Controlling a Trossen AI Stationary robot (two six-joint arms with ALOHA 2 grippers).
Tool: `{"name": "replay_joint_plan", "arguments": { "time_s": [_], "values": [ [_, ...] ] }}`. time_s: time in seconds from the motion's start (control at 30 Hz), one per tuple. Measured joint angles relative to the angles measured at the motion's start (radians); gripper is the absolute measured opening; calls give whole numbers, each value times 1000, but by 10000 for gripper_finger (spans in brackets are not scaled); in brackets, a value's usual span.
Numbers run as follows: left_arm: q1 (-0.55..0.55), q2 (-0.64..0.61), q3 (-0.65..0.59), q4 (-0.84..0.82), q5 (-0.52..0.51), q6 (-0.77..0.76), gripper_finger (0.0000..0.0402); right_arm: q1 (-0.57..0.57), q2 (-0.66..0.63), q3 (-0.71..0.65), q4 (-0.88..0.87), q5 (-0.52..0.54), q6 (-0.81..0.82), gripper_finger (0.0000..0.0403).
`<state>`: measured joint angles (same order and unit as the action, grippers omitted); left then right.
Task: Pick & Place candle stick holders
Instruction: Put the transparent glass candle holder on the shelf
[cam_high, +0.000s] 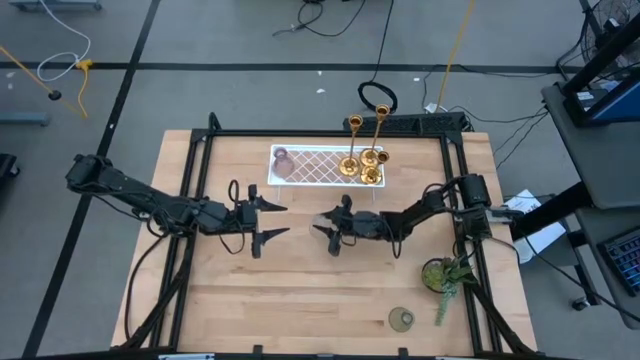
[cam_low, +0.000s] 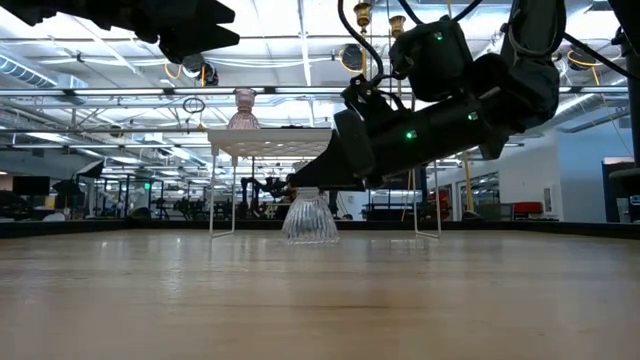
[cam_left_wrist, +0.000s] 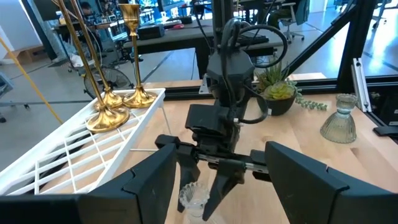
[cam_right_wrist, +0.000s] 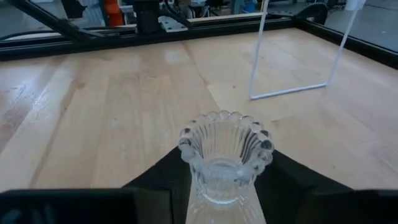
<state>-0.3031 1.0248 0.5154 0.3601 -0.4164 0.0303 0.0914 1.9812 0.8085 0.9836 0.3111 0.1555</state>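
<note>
On the table, right hand straddles clear cup, faintly visible overhead.

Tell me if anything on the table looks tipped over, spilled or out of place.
Nothing looks tipped or spilled. The gold candlesticks and pink cup stand upright on the white tray. The green cup sits alone by the plant, and the clear cup stands between the right end effector's fingers.
</note>
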Motion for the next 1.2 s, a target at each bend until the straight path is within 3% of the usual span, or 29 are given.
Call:
{"name": "replay_joint_plan", "arguments": {
  "time_s": [0.2,0.3,0.73,0.9,1.03,1.2],
  "values": [
    [0,0,0,0,0,-2,253,11,-5,-2,90,-1,-38,132],
    [0,0,0,0,0,-7,253,24,-23,-1,128,-1,-67,147],
    [-1,0,0,14,50,-7,253,23,-281,0,128,8,-230,135],
    [-1,0,0,40,51,15,253,-21,-306,73,23,112,-290,143],
    [-1,0,0,40,51,18,253,-65,-296,151,-119,118,-310,134],
    [-1,0,0,34,52,18,253,-108,-297,179,-172,280,-308,142]
  ]
}}
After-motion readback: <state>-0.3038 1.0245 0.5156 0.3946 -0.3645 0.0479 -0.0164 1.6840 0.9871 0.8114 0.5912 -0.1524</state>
